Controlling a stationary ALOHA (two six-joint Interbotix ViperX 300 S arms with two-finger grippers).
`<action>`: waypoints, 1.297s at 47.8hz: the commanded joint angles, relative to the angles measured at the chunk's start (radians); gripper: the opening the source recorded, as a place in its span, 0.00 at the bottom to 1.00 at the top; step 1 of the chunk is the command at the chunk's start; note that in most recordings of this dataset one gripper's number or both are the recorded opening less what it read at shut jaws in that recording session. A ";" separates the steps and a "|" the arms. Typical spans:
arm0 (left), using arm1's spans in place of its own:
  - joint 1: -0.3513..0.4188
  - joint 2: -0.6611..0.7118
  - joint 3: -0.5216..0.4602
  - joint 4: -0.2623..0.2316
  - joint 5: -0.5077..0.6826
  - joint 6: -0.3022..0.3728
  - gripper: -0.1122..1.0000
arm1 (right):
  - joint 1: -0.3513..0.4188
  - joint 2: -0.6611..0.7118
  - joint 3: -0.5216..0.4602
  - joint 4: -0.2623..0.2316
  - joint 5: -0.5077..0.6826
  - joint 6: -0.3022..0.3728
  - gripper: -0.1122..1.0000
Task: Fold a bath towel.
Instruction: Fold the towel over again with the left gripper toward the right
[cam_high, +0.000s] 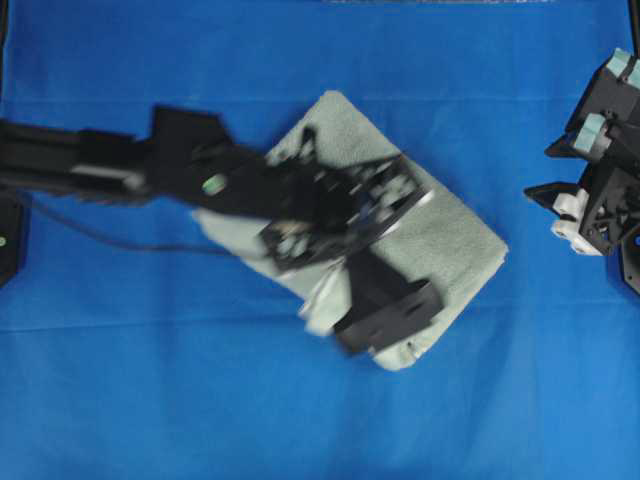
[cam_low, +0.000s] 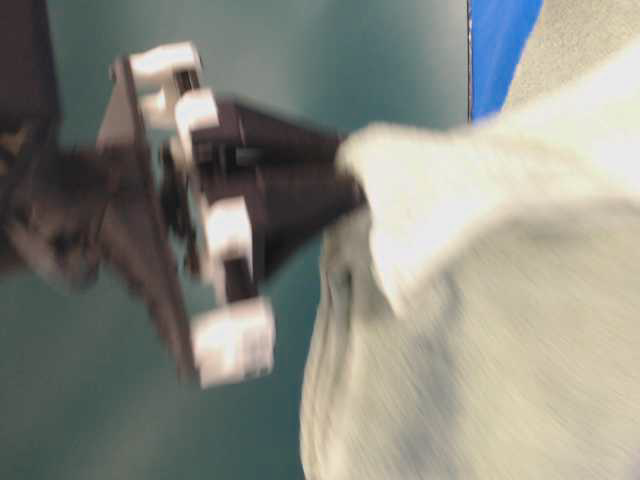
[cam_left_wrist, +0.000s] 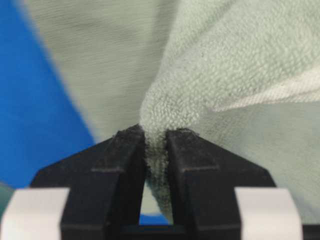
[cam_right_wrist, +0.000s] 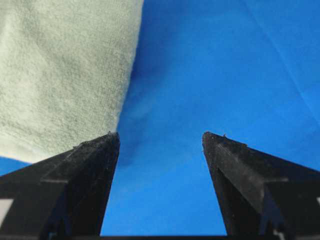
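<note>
Left gripper (cam_left_wrist: 156, 145) clenched on a bunched fold of bath towel (cam_left_wrist: 240, 65); could slip free mid-swing, given so thin a pinch.

The left end effector (cam_left_wrist: 156, 145), with black wedge-shaped fingers (cam_left_wrist: 107, 175) and white blocks at its base, is clamped on a bunched fold of the pale sage-green terry-cloth bath towel (cam_left_wrist: 225, 65). The cloth fans out above the fingertips. Smooth bright blue cloth (cam_left_wrist: 35, 110) shows at left.
</note>
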 joint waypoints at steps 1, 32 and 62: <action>0.040 0.051 -0.101 0.002 -0.021 0.069 0.19 | 0.003 -0.002 -0.006 -0.006 -0.005 -0.002 0.69; 0.127 0.150 -0.048 -0.219 -0.314 0.103 0.19 | 0.005 -0.006 0.023 -0.037 -0.020 0.006 0.69; 0.167 0.089 0.098 -0.209 -0.601 -0.614 0.88 | 0.003 -0.006 0.021 -0.037 -0.034 0.011 0.69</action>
